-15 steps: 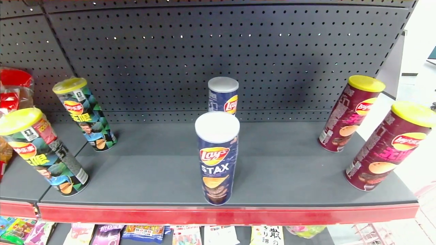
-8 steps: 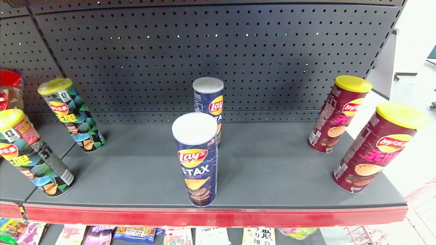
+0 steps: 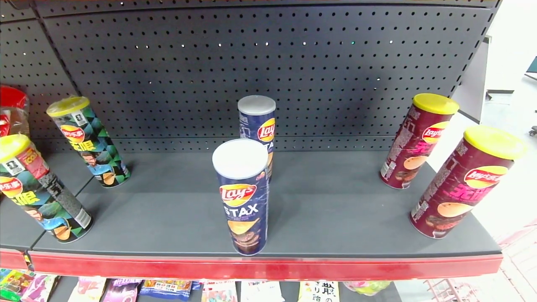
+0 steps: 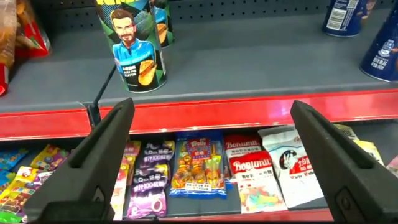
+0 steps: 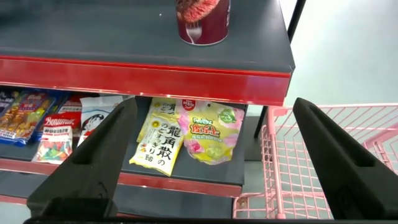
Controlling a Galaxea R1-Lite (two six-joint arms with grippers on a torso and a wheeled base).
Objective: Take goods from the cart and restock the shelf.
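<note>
Dark grey metal, the shelf (image 3: pixel 319 201) carries six crisp cans in three pairs, with wide bare stretches between the pairs. There are two green-patterned cans (image 3: pixel 90 142), two blue cans (image 3: pixel 245 197) one behind the other, and two maroon cans (image 3: pixel 461 184). All stand on their bases, none touching a neighbour, and the rear ones stand near the pegboard (image 3: pixel 251 63).

The left gripper (image 4: pixel 211 106) hangs in front of the shelf's red edge strip (image 3: pixel 268 266). Its fingers are spread wide with nothing between them. The front green-patterned can stands ahead of it, just past the strip, and snack bags (image 4: pixel 199 168) on the lower level also lie ahead of it.

The right gripper (image 5: pixel 214 102) is likewise spread wide and holds nothing. The base of the front maroon can stands ahead of it on the shelf's end. The pink wire cart (image 5: pixel 323 168) is just beside this gripper on its outer side, lower than the red strip. What lies in the cart cannot be made out.

As a judgement, the restocking looks partly done. Some goods already stand in place, but nothing is in transit and much of the shelf could take more. With both grippers free, the robot seems to be between placements. What is left is to go to the cart with the nearer right gripper, take another item and set it in one of the gaps. How many items remain cannot be told.
</note>
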